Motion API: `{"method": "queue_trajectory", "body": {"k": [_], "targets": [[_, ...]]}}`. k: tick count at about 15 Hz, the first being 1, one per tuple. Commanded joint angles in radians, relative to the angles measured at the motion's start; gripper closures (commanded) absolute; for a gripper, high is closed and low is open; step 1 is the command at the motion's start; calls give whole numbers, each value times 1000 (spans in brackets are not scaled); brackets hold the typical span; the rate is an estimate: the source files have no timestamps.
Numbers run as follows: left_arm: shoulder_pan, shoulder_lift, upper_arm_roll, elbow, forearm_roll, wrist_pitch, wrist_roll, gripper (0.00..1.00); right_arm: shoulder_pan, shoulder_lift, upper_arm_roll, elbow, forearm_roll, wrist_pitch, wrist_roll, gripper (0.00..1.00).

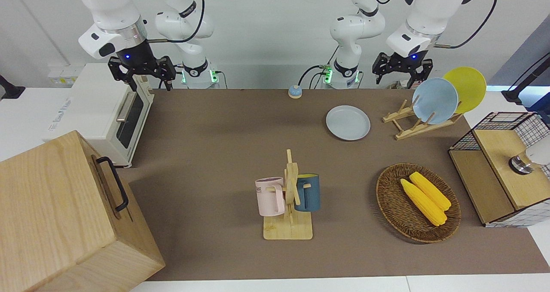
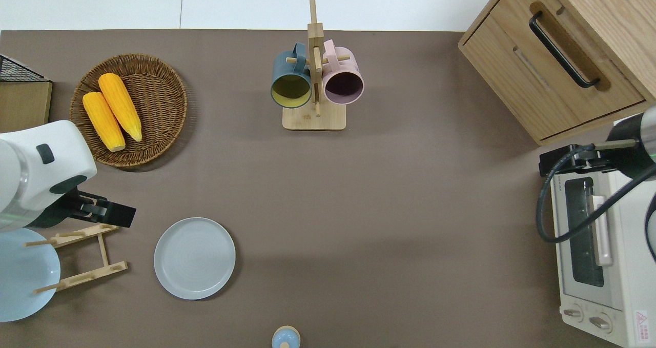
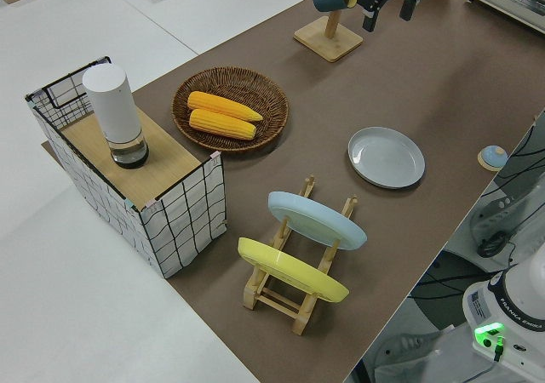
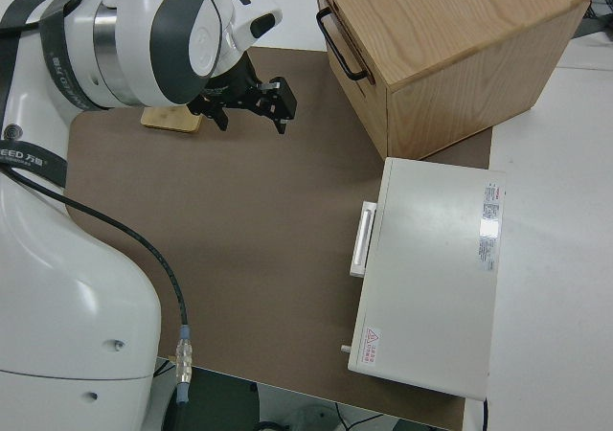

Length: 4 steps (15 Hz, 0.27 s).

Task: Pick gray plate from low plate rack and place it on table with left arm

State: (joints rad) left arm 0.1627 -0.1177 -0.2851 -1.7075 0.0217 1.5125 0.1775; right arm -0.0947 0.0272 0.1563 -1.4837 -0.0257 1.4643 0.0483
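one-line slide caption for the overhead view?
Gray plate lies flat on the table beside the low plate rack; open, empty left claw is above the rack's end.

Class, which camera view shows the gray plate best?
The overhead view: the gray plate appears as a full circle, flat on the table beside the plate rack. The front and left side views show it slanted; the right side view misses it.
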Motion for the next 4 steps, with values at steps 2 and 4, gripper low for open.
{"method": "queue_trajectory", "body": {"k": [2, 4], "targets": [[-6, 12, 1, 8, 18, -17, 8, 0, 7, 0, -6, 6, 3, -1, 4, 17], [-5, 12, 1, 6, 17, -17, 8, 0, 7, 0, -6, 6, 3, -1, 4, 17]]}}
